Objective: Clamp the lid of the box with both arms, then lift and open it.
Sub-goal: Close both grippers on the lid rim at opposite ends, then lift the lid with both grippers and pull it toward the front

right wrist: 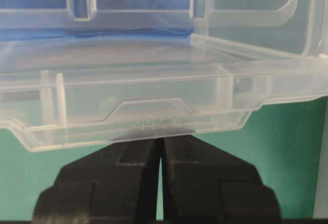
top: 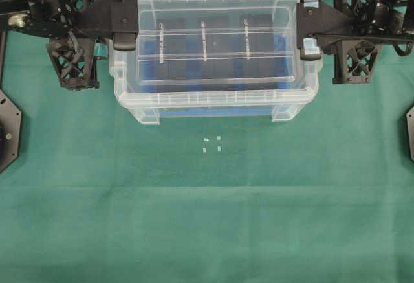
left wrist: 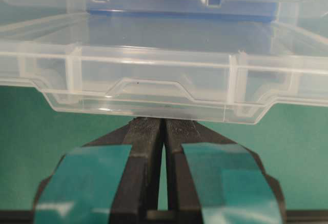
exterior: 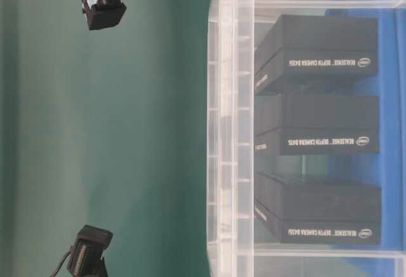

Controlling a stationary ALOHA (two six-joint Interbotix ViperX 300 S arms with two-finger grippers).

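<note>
— Left side? The black left gripper (top: pixel 124 29) with teal tape has its jaws pinched together under the flat clear plastic lid (top: pixel 217 43), held over the deep clear tub (top: pixel 217 101).

— Right: black right gripper (top: pixel 309 30) likewise has its shut tips under the lid's opposite end.

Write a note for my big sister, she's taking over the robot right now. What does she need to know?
Left gripper: shut under the lid's left short edge.
Right gripper: shut under its right short edge.
The lid sits level between them, over the box on the green cloth; three black packs stand inside.
Done: fingertips set under the lid, and it's seemingly lifted.
Left: carry the lid clear so the box is open.
</note>
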